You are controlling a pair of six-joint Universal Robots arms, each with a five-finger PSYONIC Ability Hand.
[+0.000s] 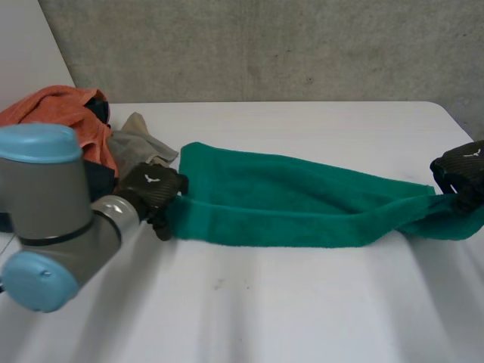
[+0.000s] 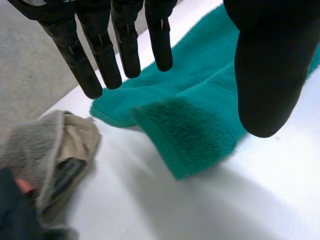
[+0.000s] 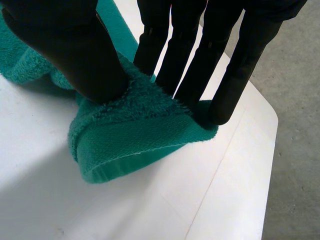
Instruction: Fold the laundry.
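Observation:
A green towel (image 1: 287,200) lies stretched in a long folded band across the white table (image 1: 302,302). My left hand (image 1: 151,189) hovers at the towel's left end. Its fingers (image 2: 100,55) are straight and spread away from the thumb, and the towel's end (image 2: 200,100) lies loose on the table beneath them. My right hand (image 1: 461,170) is at the towel's right end. There the fingers and thumb (image 3: 75,50) pinch a bunched fold of the towel (image 3: 130,140) just above the table.
A pile of laundry sits at the table's back left: an orange cloth (image 1: 68,113) and a grey-beige cloth (image 1: 140,144), the latter close beside my left hand (image 2: 55,150). The table's right edge (image 3: 250,175) runs near my right hand.

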